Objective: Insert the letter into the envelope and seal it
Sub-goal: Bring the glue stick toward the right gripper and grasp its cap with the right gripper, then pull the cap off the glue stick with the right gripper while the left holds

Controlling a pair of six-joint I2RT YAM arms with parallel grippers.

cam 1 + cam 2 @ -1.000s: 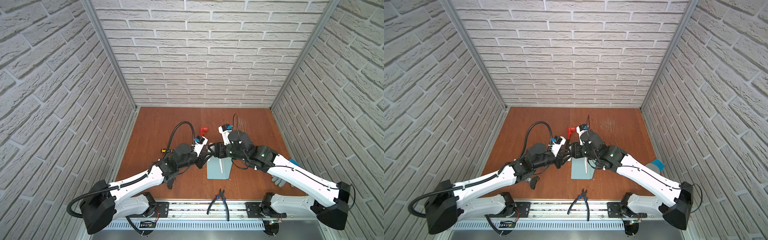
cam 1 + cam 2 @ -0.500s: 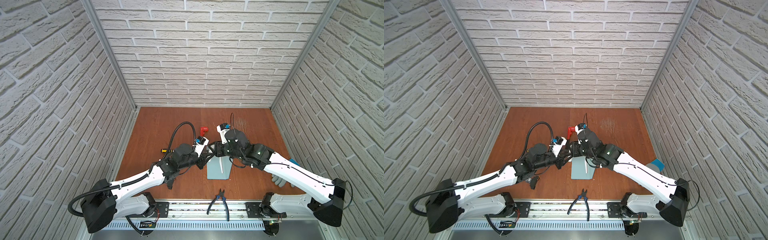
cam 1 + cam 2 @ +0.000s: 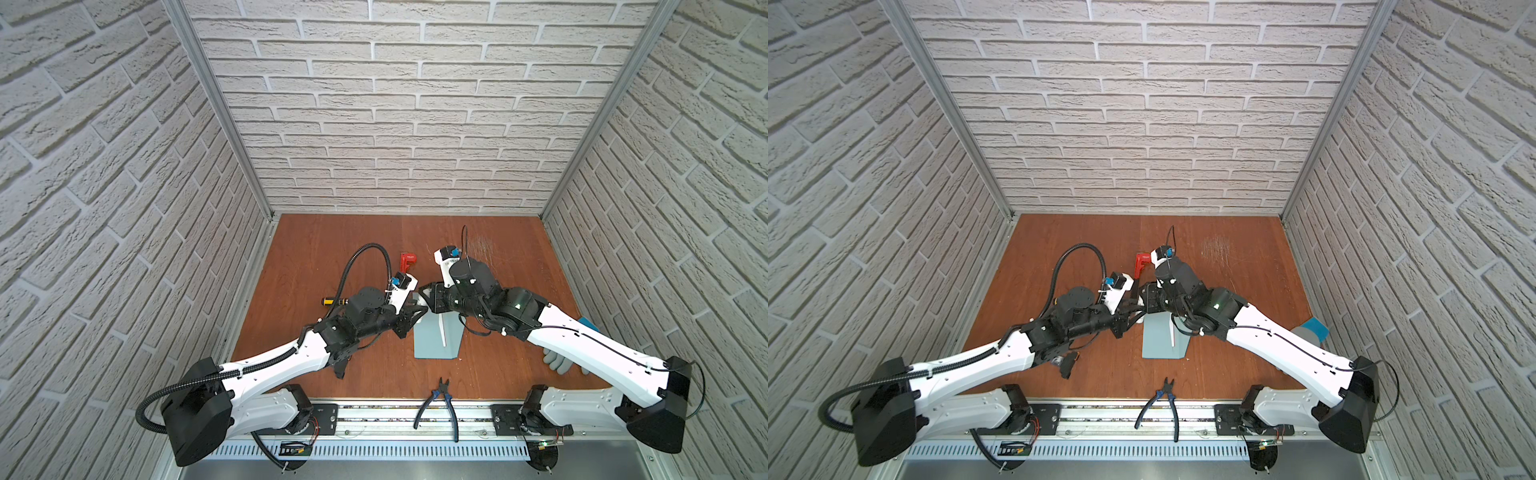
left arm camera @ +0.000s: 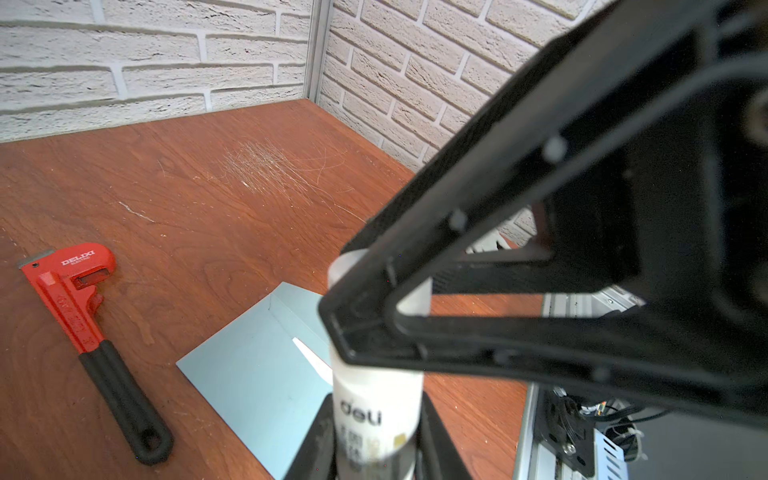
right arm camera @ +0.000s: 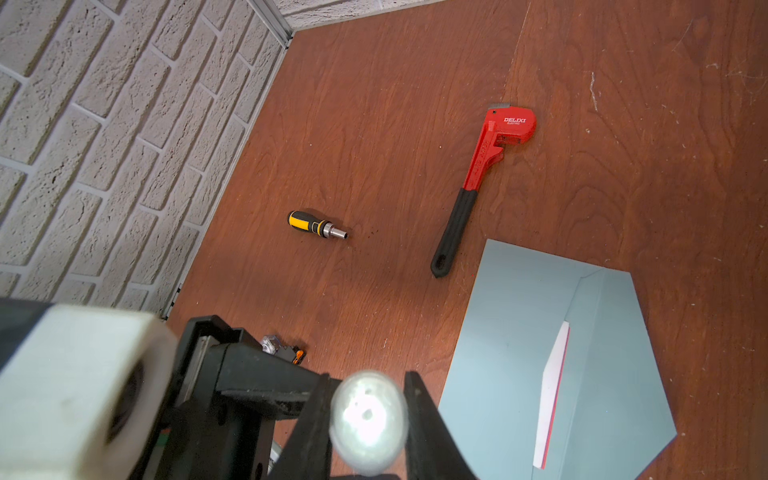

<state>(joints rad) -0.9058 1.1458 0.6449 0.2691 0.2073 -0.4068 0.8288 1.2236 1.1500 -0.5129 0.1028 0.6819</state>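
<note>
While the desk [image 3: 332, 257] carries the envelope [image 3: 430, 343] flat, flap open, both claws meet over its edge. Your left claw [image 4: 375, 442] is closed narrow on the glue stick [image 4: 376, 399]; your right claw [image 5: 368, 411] pinches its cap [image 4: 347, 270]. The letter [image 5: 552, 374] sits tucked inside the envelope, one edge showing. Risk, by my read: an off-axis pull slips the stick, dropping it onto the envelope.

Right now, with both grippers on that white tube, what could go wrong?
The left gripper holds the glue stick and the right gripper pinches its cap: a slip could drop it onto the envelope. A sliver of the letter shows at the opening, so glue might smear it.
</note>
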